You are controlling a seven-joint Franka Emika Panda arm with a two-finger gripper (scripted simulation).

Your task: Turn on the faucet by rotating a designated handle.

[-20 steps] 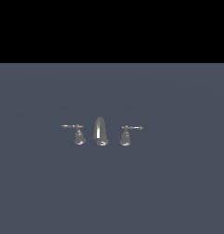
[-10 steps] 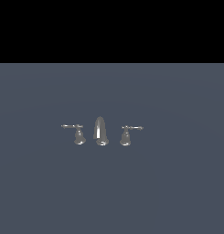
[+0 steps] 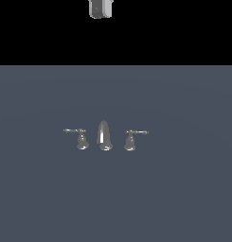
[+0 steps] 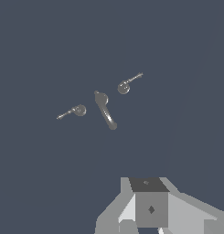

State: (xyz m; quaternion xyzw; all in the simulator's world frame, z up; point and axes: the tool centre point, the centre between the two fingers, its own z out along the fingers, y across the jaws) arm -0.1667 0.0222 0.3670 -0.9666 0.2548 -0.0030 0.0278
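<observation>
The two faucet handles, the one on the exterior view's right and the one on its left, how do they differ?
The right handle has its thin lever pointing toward the exterior view's right; the left handle has its lever pointing left, a mirror image. They stand on opposite sides of the spout. Both are chrome with flared bases, look the same size, and neither is touched by the gripper.

A bare simulated test scene rather than any real room: a flat slate-grey surface [image 3: 183,198] runs to a black void along its far edge, with no walls or furnishings. Only a chrome faucet [image 3: 103,136] near the surface's centre hints at a washroom.
</observation>
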